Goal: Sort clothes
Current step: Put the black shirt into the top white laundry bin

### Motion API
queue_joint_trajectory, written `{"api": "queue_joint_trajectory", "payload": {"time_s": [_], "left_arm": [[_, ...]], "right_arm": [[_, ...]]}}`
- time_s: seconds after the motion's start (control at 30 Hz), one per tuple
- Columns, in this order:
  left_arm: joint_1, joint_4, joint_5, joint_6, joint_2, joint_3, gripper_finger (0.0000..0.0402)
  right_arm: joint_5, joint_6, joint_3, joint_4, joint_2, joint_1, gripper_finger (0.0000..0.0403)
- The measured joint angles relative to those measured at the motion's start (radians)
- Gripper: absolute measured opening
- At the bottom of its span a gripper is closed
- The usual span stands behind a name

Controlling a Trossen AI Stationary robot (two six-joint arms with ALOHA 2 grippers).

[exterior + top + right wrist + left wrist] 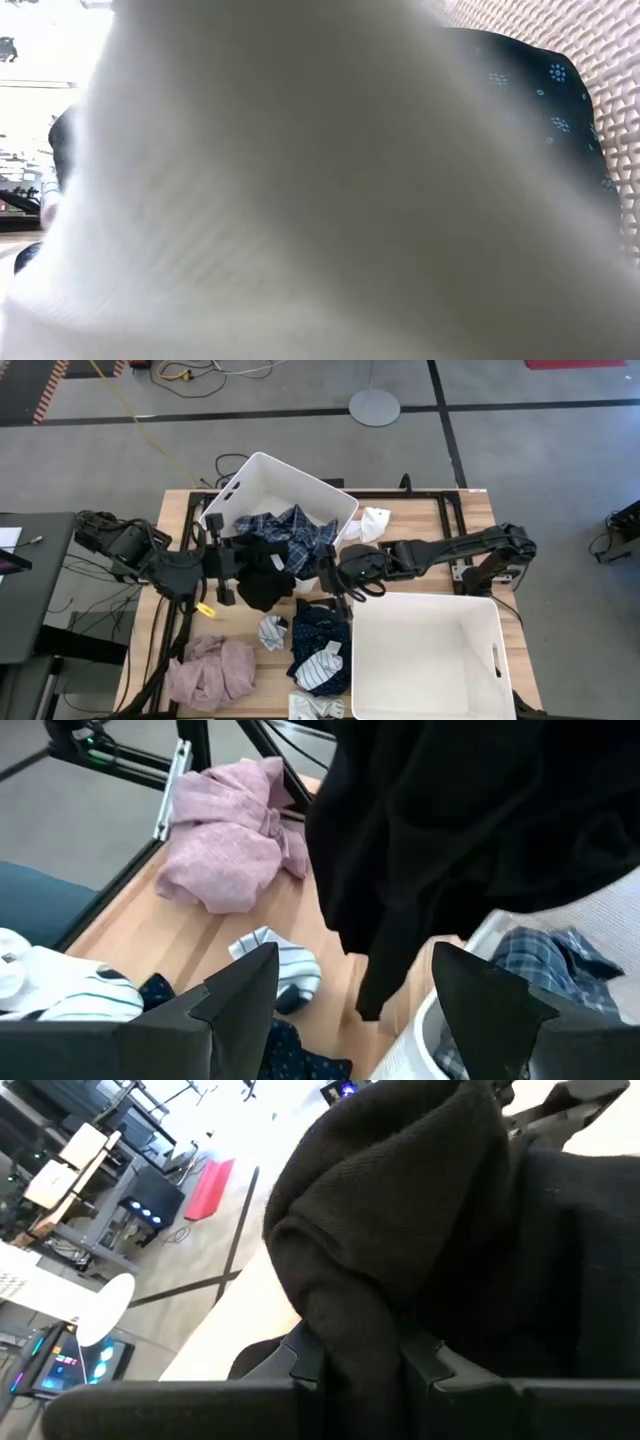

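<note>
My left gripper (225, 565) is shut on a black garment (262, 578) just in front of the tilted white bin (250, 475). A blue plaid shirt (298, 530) lies in that bin. My right gripper (335, 582) is open right of the black garment, which hangs just ahead of its fingers in the right wrist view (450, 830). On the table lie a pink garment (210, 670), a navy dotted garment (318, 628), a striped sock (325, 662) and a grey-white sock (272, 630). White cloth (300, 200) fills the low view. My left gripper pinches a bunched fold of the black garment (360, 1335) between its two fingers (308, 1360), coming from the table's left side. Several layers sit in the hold. The garment is lifted, and its lower end (370, 1005) hangs free above the table.
A second white bin (430, 655) stands upright at the near right. A white garment (375, 522) lies right of the tilted bin. Another white sock (315, 707) lies at the near edge. Bare wood shows between the pink garment and the socks (190, 935).
</note>
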Motion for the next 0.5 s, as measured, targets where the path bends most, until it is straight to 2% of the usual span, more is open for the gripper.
{"api": "queue_joint_trajectory", "payload": {"time_s": [0.27,0.5], "left_arm": [[0.0,0.072,0.002,0.064,0.0,0.0,0.0046],[0.0,0.205,0.003,0.179,0.0,0.0,0.0046]], "right_arm": [[0.06,0.027,-0.04,0.02,-0.001,0.007,0.0282],[0.104,0.027,-0.04,0.028,-0.001,0.018,0.0282]]}}
